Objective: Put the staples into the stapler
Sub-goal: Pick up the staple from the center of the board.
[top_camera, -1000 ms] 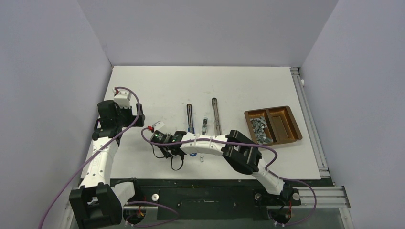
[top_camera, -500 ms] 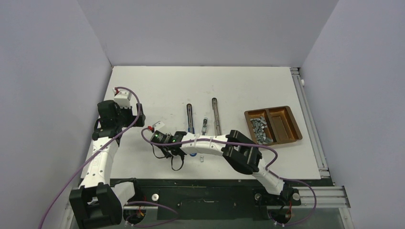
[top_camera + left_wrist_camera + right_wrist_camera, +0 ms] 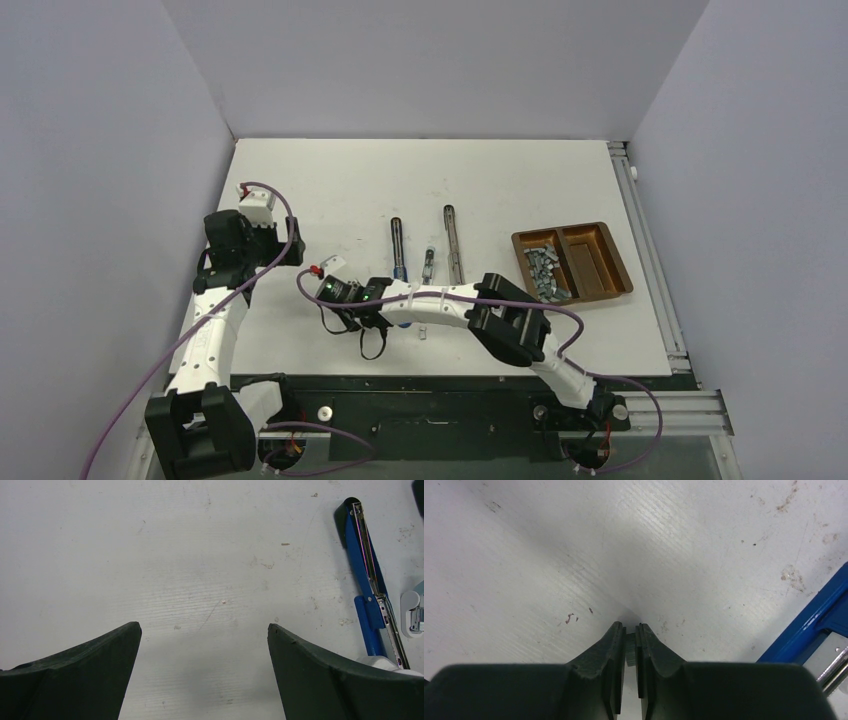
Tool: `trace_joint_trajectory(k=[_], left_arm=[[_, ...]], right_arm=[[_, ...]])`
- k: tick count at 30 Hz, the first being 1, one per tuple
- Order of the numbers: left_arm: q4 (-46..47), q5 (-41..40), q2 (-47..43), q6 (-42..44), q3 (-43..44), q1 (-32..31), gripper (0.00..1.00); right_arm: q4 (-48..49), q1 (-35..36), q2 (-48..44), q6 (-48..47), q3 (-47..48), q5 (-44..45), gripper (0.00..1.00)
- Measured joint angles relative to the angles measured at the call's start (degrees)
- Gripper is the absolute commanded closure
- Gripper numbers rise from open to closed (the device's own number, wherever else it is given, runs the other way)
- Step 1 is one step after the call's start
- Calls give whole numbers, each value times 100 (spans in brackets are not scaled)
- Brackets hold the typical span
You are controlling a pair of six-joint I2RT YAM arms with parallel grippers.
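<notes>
The stapler (image 3: 398, 248) lies opened out on the white table, its blue body (image 3: 367, 570) at the right of the left wrist view and at the right edge (image 3: 819, 617) of the right wrist view. Loose staples (image 3: 541, 270) fill the left half of a brown tray (image 3: 618, 262). My right gripper (image 3: 630, 626) is shut on one small grey staple strip (image 3: 630, 645), low over the table just left of the stapler. My left gripper (image 3: 204, 627) stands wide open over bare table, with nothing between its fingers.
A long thin metal bar (image 3: 453, 243) and a small part (image 3: 430, 262) lie right of the stapler. Another small pale piece (image 3: 423, 333) rests near the front edge. The right forearm (image 3: 440, 300) stretches across the front of the table.
My right gripper's jaws have closed in on the staple strip and its wrist has shifted slightly. The left arm has not moved.
</notes>
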Motion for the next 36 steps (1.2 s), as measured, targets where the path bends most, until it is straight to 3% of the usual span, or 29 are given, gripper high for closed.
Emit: trace_joint_trajectory(k=[23,36], left_arm=[[-92,142,2,-155,94,0,4],[-92,157,57,-199,92,0,4]], right_arm=[[98,-146,-723,1025,-861,1276,91],[240,-197,-1652,2323,-1373,2371,91]])
